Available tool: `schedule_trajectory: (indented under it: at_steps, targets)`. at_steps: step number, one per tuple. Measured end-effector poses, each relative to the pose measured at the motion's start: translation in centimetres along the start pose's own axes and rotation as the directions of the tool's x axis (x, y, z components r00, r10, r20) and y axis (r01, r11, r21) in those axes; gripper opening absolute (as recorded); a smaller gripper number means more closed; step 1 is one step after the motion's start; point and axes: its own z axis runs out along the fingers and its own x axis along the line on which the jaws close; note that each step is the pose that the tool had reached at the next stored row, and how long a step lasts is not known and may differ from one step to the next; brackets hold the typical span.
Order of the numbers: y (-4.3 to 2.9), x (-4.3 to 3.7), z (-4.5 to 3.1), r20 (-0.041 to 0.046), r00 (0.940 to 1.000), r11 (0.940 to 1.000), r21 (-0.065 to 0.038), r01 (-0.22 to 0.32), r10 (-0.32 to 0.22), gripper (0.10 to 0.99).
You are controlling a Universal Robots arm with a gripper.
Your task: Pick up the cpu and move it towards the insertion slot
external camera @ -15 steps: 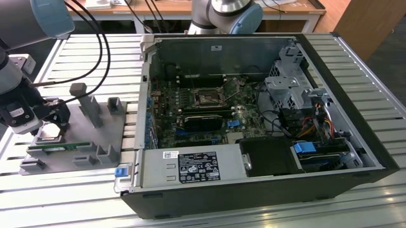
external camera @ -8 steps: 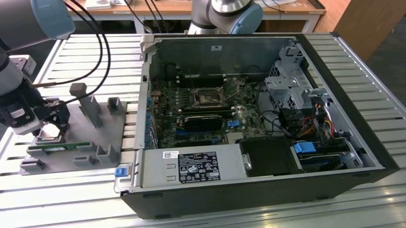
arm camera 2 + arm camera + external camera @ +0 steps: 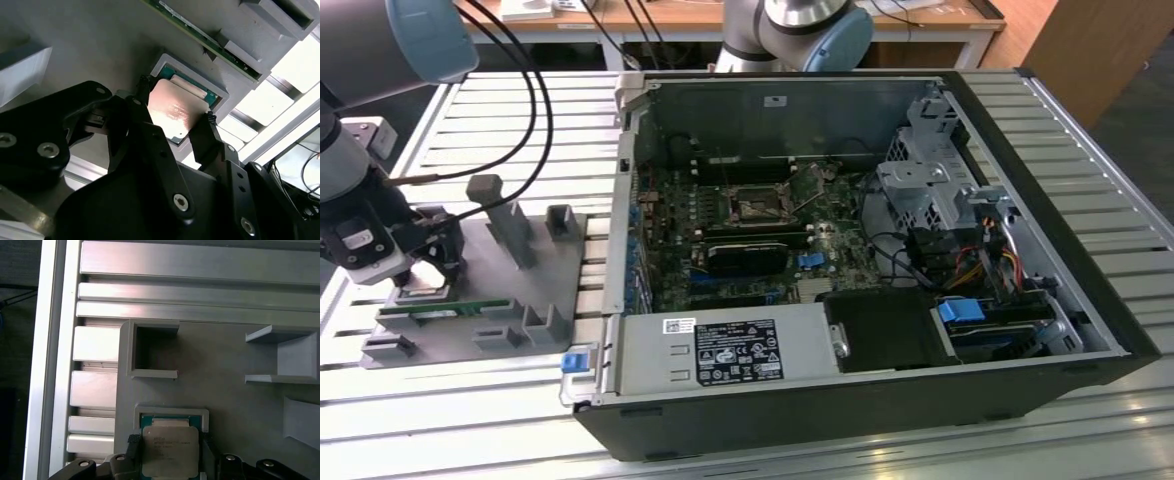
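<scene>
1. I see the claw [image 3: 420,272] low over the grey holder [image 3: 474,288], at the exterior view's left on the slatted table [image 3: 494,100].
2. In the second wrist view its fingers [image 3: 142,102] pinch the chip [image 3: 172,112] by two opposite edges.
3. The chip is at its square pocket in the holder, silver face up. It is not lifted clear.
4. The socket [image 3: 757,205] lies on the board inside the open computer case [image 3: 1014,130], well apart from the claw.
</scene>
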Motion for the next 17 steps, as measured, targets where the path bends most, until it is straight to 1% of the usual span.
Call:
schedule_trajectory:
  at_steps: [3, 4, 10, 17]
  targets:
    - [0.00, 0.00, 0.01, -0.0001, 1.0000, 1.0000, 0.000, 0.000, 0.000, 0.580]
    - [0.00, 0.00, 0.01, -0.0001, 1.0000, 1.0000, 0.000, 0.000, 0.000, 0.541]
    - [0.01, 0.00, -0.04, 0.0003, 1.0000, 1.0000, 0.000, 0.000, 0.000, 0.541]
    - [0.05, 0.00, -0.91, 0.0001, 1.0000, 1.0000, 0.000, 0.000, 0.000, 0.541]
